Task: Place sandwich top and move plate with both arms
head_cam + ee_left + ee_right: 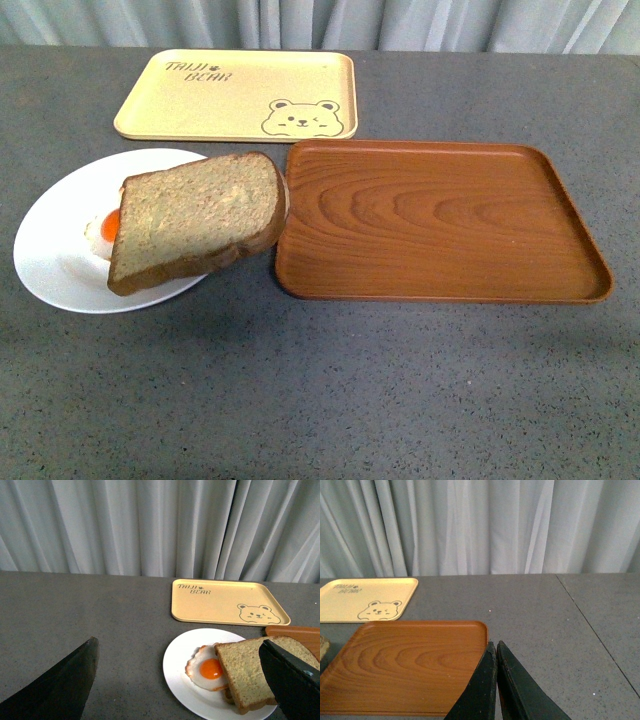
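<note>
The surface (pixel 300 400) looks like matt grey speckled stone. The brown tray (pixel 440 220) shows wood grain under a soft sheen; the cream tray (pixel 220 100) seems smooth matt plastic. The plate (pixel 55 255) is glossy white, the sandwich top (pixel 195 220) coarse and rough-crumbed. The curtains (pixel 150 525) are pale cloth.

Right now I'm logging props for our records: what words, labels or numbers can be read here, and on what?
"TAIJI BEAR", dark print in two rows on the cream tray, corner opposite its bear drawing; first word stylised, less certain.
Nothing written on the plate, bread slice or wooden tray.
</note>
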